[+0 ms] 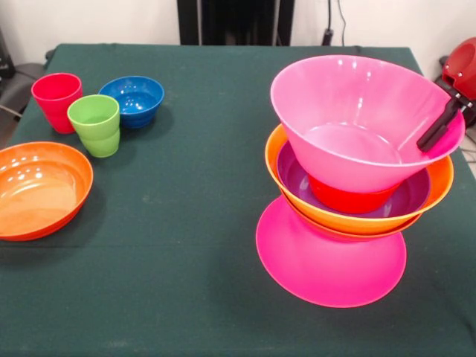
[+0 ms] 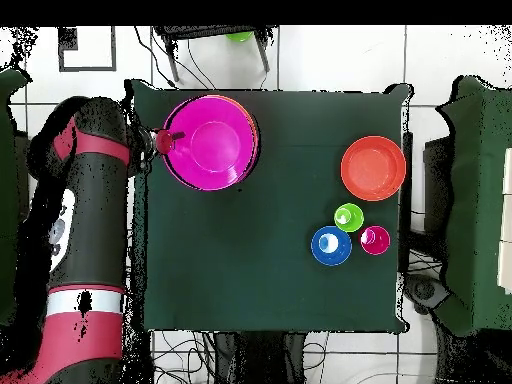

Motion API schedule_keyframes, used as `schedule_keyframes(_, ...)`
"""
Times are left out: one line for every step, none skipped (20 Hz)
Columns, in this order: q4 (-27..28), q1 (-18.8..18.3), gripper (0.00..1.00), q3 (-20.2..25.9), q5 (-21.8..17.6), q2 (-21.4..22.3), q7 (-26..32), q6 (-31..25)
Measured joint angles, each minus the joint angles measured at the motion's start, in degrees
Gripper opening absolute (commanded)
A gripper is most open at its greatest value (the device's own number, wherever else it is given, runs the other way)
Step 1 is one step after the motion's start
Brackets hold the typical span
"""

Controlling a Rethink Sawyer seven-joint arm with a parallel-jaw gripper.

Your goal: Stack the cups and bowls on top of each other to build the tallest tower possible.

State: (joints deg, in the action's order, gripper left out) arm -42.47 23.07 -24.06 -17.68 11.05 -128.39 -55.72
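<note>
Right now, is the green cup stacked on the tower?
No, the green cup stands on the table beside the red cup, far from the tower.

No legible text or labels anywhere.

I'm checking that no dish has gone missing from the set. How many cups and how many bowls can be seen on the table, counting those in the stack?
Cups: 2, a red plastic tumbler and a lime green plastic tumbler.
Bowls standing loose: 2, a small blue bowl and a shallow red-orange bowl.
Bowls visible in the tower: 5, an upturned hot pink base, orange, purple, small red-orange, and a tilted hot pink top bowl.
Total: 9.
</note>
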Motion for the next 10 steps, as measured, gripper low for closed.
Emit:
schedule_keyframes(0.00, 0.00, 1.00, 0.00, 0.29, 0.01, 0.00, 0.01)
schedule_keyframes(-0.01, -0.01, 1.00, -0.03, 0.33, 0.01, 0.00, 0.00)
schedule_keyframes(-0.02, -0.02, 1.00, -0.06, 0.38, 0.01, 0.00, -0.01)
schedule_keyframes(-0.02, -0.03, 1.00, -0.08, 0.42, 0.02, 0.00, 0.01)
schedule_keyframes(-0.02, -0.05, 1.00, -0.07, 0.53, 0.01, 0.00, 0.01)
schedule_keyframes(-0.02, -0.05, 1.00, -0.07, 0.63, 0.01, 0.00, 0.00)
schedule_keyframes(-0.02, -0.05, 1.00, -0.07, 0.88, 0.01, 0.00, 0.00)
schedule_keyframes(-0.02, -0.05, 1.00, -0.07, 1.01, 0.01, 0.00, 0.00)
schedule_keyframes(-0.02, -0.07, 1.00, -0.07, 1.28, 0.02, 0.00, 0.00)
schedule_keyframes(-0.02, -0.08, 1.00, -0.07, 1.44, 0.02, 0.00, 0.00)
